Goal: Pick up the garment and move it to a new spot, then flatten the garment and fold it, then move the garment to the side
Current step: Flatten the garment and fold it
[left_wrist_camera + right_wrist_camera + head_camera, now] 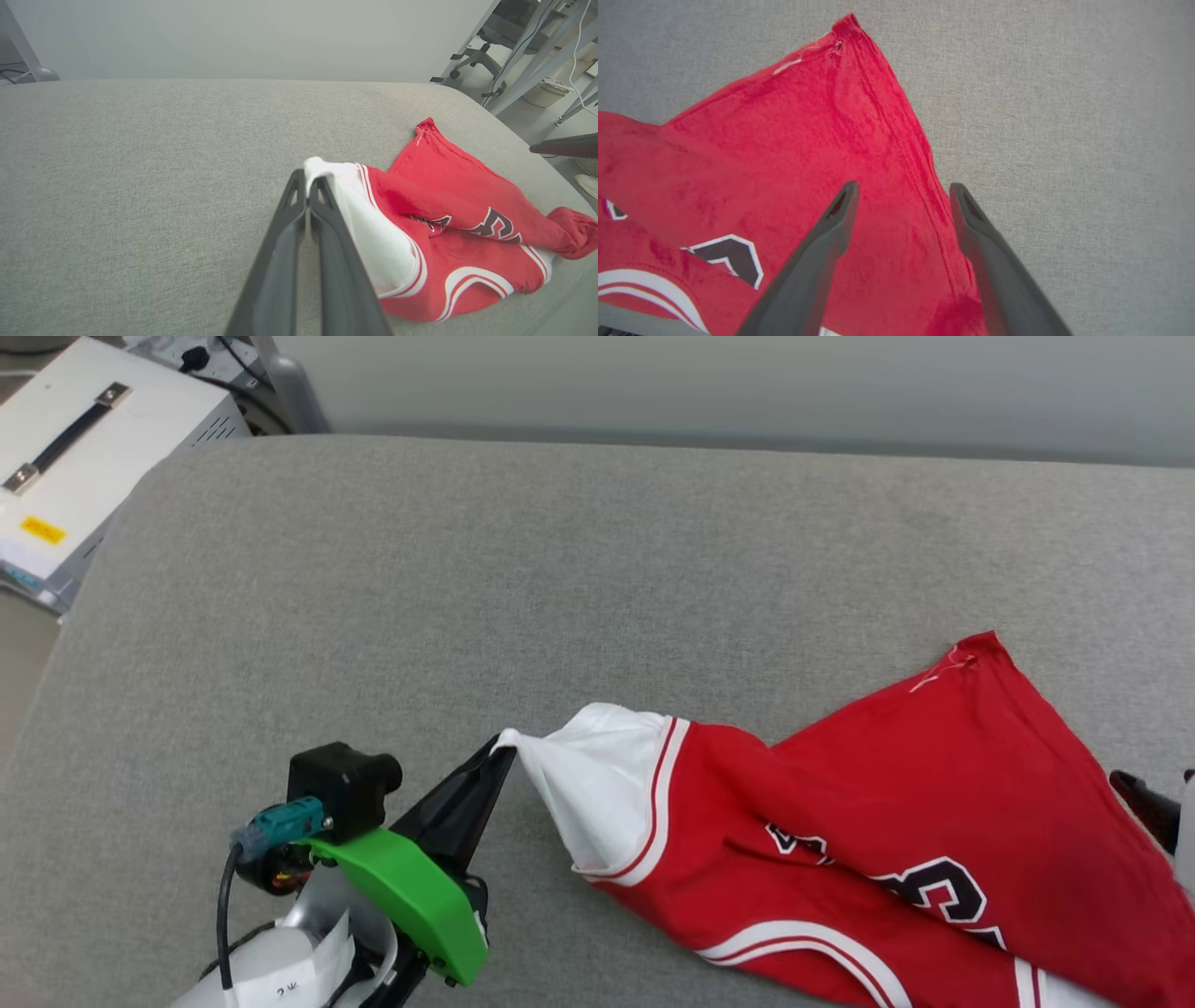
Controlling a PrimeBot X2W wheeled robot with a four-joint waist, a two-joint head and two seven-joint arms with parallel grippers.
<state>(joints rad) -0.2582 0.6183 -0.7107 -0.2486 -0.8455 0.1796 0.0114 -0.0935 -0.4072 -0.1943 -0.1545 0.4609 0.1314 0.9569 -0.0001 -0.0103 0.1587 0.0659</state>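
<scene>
A red T-shirt (840, 803) with white sleeves and black-and-white lettering lies crumpled on a grey upholstered surface (467, 569), toward its near right corner, one red corner pointing at the far edge. The left gripper (499, 751), at the near edge left of the shirt, has its two dark fingers pressed together on the tip of a white sleeve (597, 784), which stretches from the pinch back to the striped seam. In the left wrist view the same claw (308, 179) is clamped on the sleeve's end, with the T-shirt (444, 196) bunched beyond it toward the surface's right end. The right gripper (903, 186) stands wide open over the shirt's right side, its fingers apart on either side of the stitched red edge (920, 163), gripping nothing. A white box (84, 448) with a dark handle sits off the surface's far left corner.
</scene>
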